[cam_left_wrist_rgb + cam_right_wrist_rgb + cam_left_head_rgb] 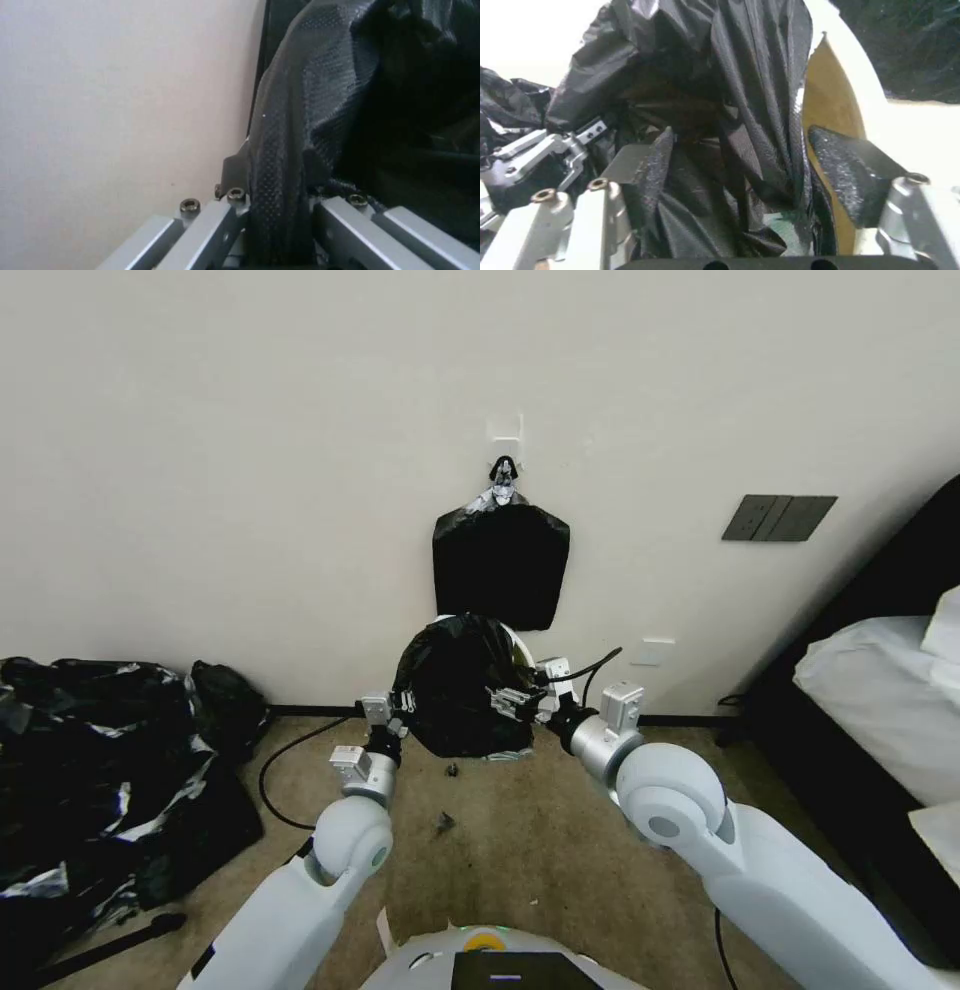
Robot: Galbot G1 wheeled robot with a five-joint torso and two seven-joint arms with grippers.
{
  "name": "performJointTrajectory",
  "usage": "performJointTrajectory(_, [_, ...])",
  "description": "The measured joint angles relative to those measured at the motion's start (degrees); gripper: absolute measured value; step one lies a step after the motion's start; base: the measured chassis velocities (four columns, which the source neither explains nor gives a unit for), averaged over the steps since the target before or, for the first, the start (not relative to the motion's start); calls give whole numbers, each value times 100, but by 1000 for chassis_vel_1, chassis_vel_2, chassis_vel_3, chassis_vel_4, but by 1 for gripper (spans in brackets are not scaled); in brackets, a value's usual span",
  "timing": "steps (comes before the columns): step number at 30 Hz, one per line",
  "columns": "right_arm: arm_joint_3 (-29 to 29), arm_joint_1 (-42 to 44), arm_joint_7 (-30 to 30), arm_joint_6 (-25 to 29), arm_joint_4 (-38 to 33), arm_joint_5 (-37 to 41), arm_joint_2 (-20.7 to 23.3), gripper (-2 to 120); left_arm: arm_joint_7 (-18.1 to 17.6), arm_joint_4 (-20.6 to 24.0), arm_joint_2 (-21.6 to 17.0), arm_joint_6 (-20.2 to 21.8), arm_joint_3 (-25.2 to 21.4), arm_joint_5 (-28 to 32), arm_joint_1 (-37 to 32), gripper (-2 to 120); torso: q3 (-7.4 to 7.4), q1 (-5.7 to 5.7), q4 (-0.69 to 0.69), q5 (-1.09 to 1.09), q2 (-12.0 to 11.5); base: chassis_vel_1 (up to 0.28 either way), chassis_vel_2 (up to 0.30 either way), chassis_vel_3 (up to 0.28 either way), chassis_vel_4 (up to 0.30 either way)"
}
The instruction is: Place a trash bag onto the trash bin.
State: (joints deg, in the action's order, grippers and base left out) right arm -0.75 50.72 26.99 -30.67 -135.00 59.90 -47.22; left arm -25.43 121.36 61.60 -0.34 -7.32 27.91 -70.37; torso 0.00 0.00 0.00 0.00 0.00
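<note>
Against the wall, trash bag (455, 685) hiding trash bin (522, 648), left gripper (398, 710) clamping it

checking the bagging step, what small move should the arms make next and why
Probably close the right pincer and ease the bag over the rim: the trash bag drapes over the trash bin, the left pincer clamps its edge, the right pincer is open around the folds, and white rim shows bare.

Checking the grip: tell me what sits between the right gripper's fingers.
Folds of the thin glossy black plastic trash bag, seen in the right wrist view.
</note>
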Motion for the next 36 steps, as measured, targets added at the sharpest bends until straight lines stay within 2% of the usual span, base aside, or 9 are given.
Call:
performJointTrajectory(2, [-1, 1, 4, 2, 3, 3, 0, 67, 9, 13, -4, -2, 0, -2, -6, 1, 0, 0, 0, 0, 0, 0, 0, 0, 0])
performJointTrajectory(9, [-19, 13, 16, 37, 6, 39, 12, 36, 19, 5, 0, -6, 3, 21, 20, 1, 0, 0, 0, 0, 0, 0, 0, 0, 0])
performJointTrajectory(11, [-23, 13, 16, 48, 6, 46, 15, 33, 19, 1, 0, -6, 3, 28, 26, 1, 0, 0, 0, 0, 0, 0, 0, 0, 0])
performJointTrajectory(13, [-28, 13, 16, 77, 6, 73, 20, 22, 19, -11, 0, -6, 3, 48, 38, 1, 0, 0, 0, 0, 0, 0, 0, 0, 0])
performJointTrajectory(15, [-31, 11, 17, 91, 6, 93, 23, 18, 19, -20, 0, -6, 2, 65, 42, 1, 0, 0, 0, 0, 0, 0, 0, 0, 0])
performJointTrajectory(17, [-51, 10, 16, 124, 2, 132, 32, 8, 19, -36, -1, 1, -9, 156, 45, 1, 0, 0, 0, 0, 0, 0, 0, 0, 0])
performJointTrajectory(18, [-51, 10, 16, 124, 2, 132, 32, 8, 19, -36, -1, 1, -9, 156, 45, 1, 0, 0, 0, 0, 0, 0, 0, 0, 0])
performJointTrajectory(20, [-96, 21, 16, 160, -8, 142, 42, 0, 19, -55, 0, 11, -20, 229, 45, 1, 0, 0, 0, 0, 0, 0, 0, 0, 0])
performJointTrajectory(36, [-465, 131, 65, 327, -41, 142, 158, 0, 23, -139, 43, 131, -84, 688, 53, 1, 0, 0, 0, 0, 0, 0, 0, 0, 0])
